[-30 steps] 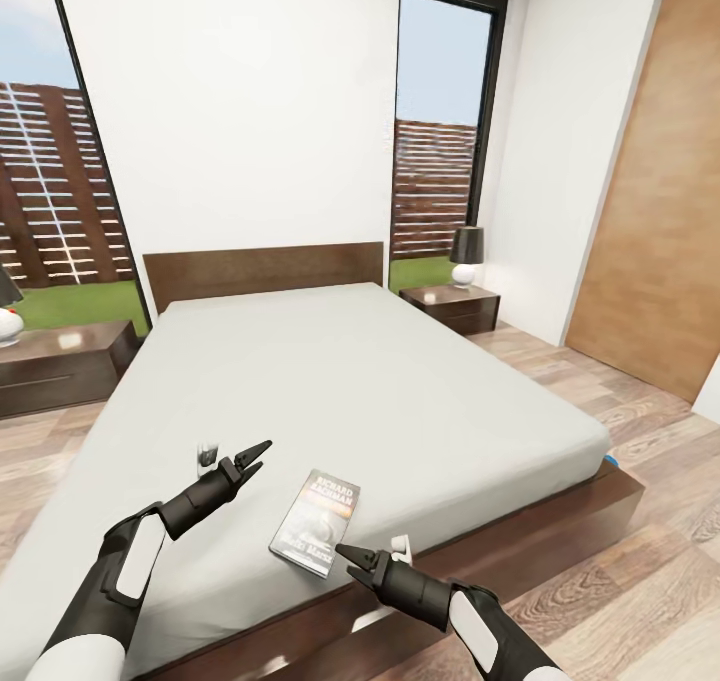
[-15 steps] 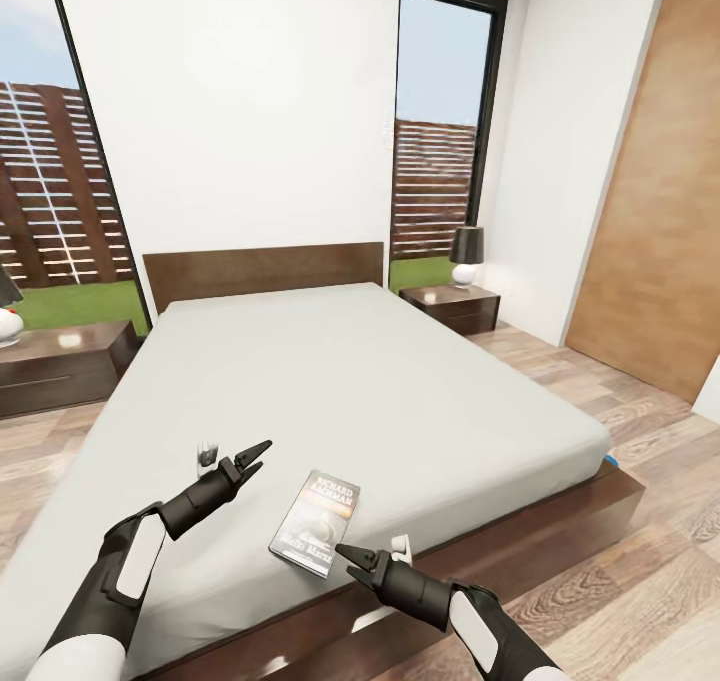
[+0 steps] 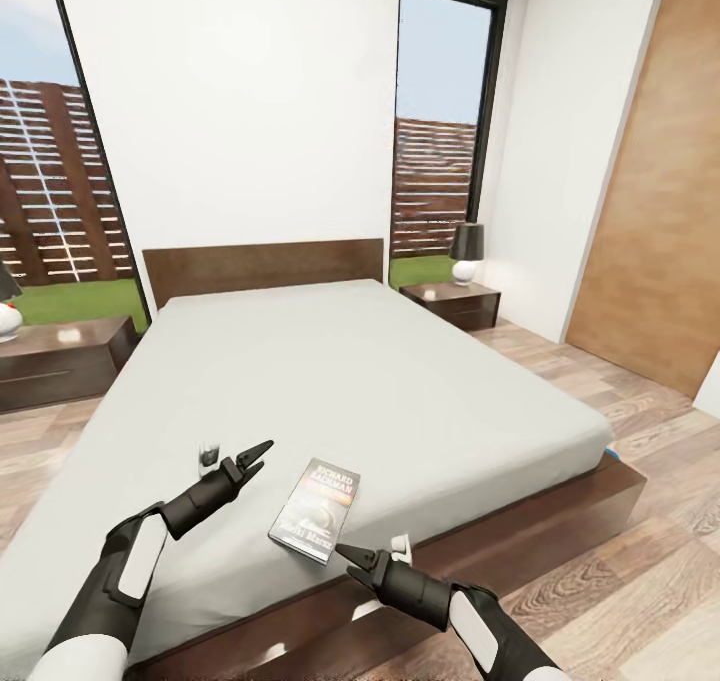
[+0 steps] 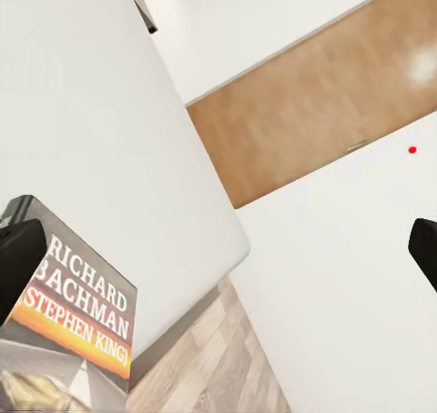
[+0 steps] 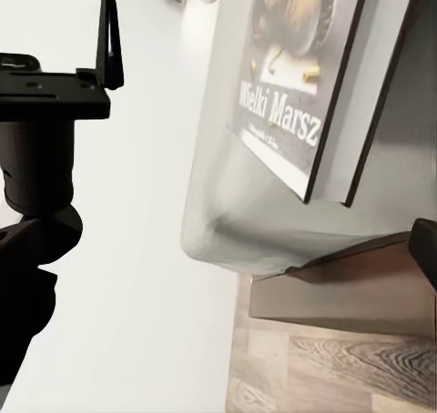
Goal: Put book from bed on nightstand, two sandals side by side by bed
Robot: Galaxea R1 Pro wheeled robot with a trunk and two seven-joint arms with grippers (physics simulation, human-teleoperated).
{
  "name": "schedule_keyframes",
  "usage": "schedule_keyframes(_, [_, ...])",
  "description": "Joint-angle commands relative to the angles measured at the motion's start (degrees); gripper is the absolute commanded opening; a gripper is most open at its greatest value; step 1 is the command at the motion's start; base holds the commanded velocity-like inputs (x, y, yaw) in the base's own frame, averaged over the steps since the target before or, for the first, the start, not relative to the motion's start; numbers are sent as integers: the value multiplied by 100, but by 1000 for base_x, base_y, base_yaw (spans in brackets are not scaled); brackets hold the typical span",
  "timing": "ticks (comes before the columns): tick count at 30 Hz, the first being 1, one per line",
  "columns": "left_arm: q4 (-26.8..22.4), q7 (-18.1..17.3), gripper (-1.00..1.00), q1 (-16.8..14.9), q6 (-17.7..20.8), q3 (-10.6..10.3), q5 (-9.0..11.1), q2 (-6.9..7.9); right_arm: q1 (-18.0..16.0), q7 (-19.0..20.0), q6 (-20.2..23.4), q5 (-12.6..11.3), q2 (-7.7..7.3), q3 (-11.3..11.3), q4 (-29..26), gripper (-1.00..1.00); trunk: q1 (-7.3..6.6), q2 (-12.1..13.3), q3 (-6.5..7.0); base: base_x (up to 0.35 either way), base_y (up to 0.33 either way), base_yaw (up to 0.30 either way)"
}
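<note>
The left gripper (image 3: 258, 455) is a black, tapered pincer with its jaws parted, hovering over the pale-grey, smooth mattress of the large low bed (image 3: 330, 381), just left of the book and holding nothing. The right gripper (image 3: 352, 557) is of the same matte black make; its jaws are wide open and grip nothing, with its pointed tips just at the near corner of the book (image 3: 316, 508).

The book lies flat near the foot edge of the mattress, between the two grippers. Its cover is dark grey with white "Richard Bachman" lettering over an orange band, and in the right wrist view (image 5: 300, 85) its white page edges and the title "Wielki Marsz" show beside the rounded mattress corner and the dark-brown wooden platform below.

Beyond, a flat dark-brown headboard (image 3: 262, 270) stands against the white wall. A low dark-brown nightstand (image 3: 455, 304) with a glossy top sits at the bed's right, carrying a black-shaded lamp (image 3: 465, 253); a second one (image 3: 60, 359) sits at the left. A sliver of bright blue (image 3: 610, 452) peeks out at the bed's right foot corner, above the light-brown plank floor (image 3: 620, 571).
</note>
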Motion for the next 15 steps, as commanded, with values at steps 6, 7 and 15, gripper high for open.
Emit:
schedule_keyframes(6, [1, -8, 100, -4, 36, 6, 21, -5, -3, -6, 46, -53, -3, 18, -1, 100, 43, -84, -42, 0, 0, 0])
schedule_keyframes(7, [1, -8, 100, -4, 36, 6, 21, -6, -3, -6, 46, -54, -3, 18, -1, 100, 43, -84, -42, 0, 0, 0])
schedule_keyframes(15, [1, -8, 100, -4, 36, 14, 21, -6, -3, -6, 46, -55, -3, 18, -1, 100, 43, -84, -42, 0, 0, 0])
